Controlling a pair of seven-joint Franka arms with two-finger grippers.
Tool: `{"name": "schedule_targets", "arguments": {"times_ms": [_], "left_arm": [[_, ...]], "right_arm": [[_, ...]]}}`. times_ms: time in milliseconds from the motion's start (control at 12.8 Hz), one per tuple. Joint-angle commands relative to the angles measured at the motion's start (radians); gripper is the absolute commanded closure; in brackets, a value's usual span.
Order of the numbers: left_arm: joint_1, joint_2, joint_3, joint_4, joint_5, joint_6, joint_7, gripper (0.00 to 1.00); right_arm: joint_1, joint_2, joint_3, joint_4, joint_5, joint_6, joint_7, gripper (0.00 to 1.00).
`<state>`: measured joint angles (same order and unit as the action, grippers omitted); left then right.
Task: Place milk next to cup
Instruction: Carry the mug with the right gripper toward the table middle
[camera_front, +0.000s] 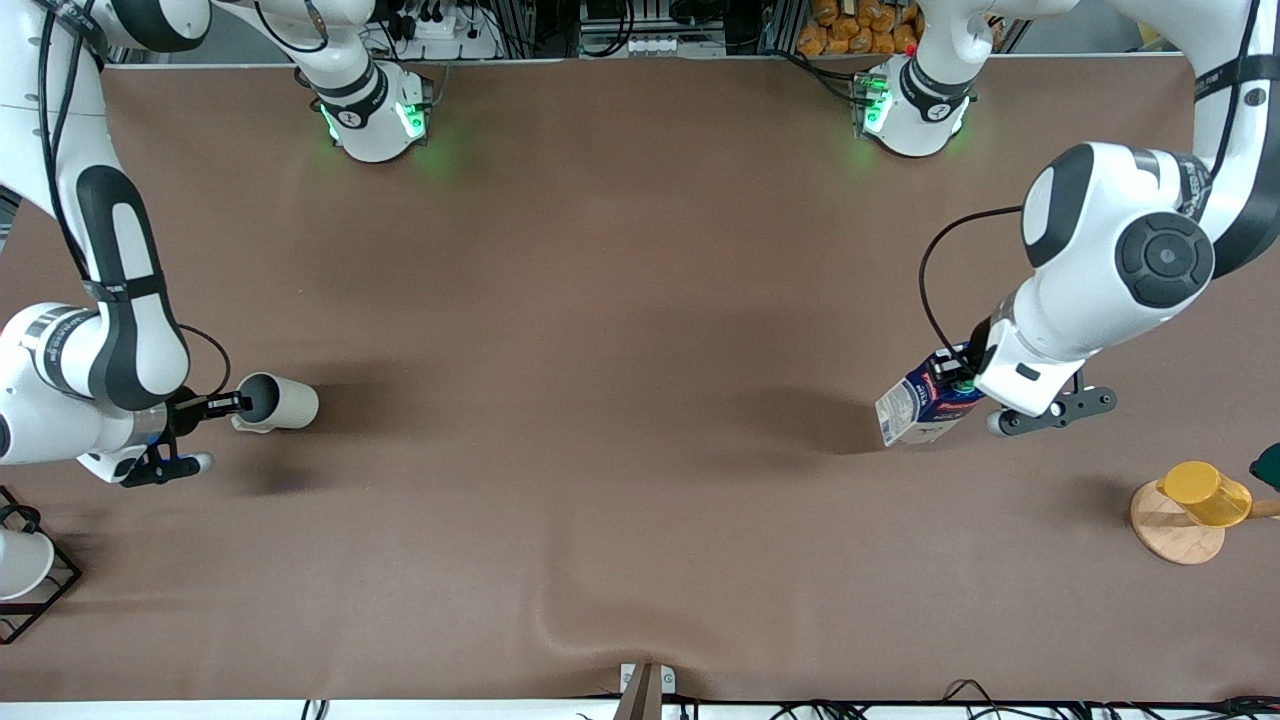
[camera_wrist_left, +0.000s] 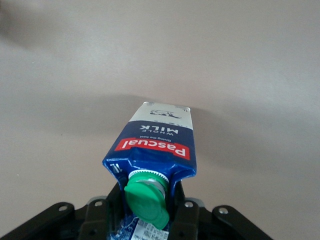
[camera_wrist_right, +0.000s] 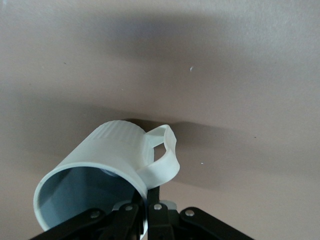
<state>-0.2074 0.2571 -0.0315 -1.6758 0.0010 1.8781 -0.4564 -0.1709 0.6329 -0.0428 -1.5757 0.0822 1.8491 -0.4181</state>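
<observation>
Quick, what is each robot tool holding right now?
Left tool: closed on the milk, tilted above the table.
Right tool: closed on the cup, pinching its rim.

The milk (camera_front: 925, 402) hung tilted over the left arm's end of the table; the cup (camera_front: 275, 402) (held sideways) was well apart, over the right arm's end.

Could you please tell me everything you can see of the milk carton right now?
The milk is a small dark blue gable-top carton, apparently cardboard, with a round green cap, a red Pascual band and a pale base. It hangs tilted above the brown table near the left arm's end, its top clamped in the left pincer.
</observation>
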Motion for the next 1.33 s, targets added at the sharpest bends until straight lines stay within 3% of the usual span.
{"name": "schedule_targets", "arguments": {"times_ms": [0,313,548,1018,1253], "left_arm": [[-0.030,0.001,-0.004,0.015,-0.010,-0.020,-0.036,0.60],[-0.050,0.019,-0.004,0.015,-0.007,-0.022,-0.074,0.60],[-0.050,0.021,-0.004,0.018,0.007,-0.022,-0.074,0.60],[-0.036,0.019,-0.002,0.016,0.008,-0.033,-0.085,0.60],[-0.032,0.021,0.004,0.018,0.060,-0.033,-0.087,0.60]], "right_arm": [[0.008,-0.033,0.007,0.055,0.017,-0.088,0.002,1.00],[0.083,-0.044,0.011,0.178,0.030,-0.256,0.207,1.00],[0.155,-0.079,0.011,0.184,0.141,-0.304,0.407,1.00],[0.350,-0.098,0.014,0.186,0.217,-0.292,0.796,1.00],[0.470,-0.096,0.015,0.189,0.220,-0.191,1.009,1.00]]}}
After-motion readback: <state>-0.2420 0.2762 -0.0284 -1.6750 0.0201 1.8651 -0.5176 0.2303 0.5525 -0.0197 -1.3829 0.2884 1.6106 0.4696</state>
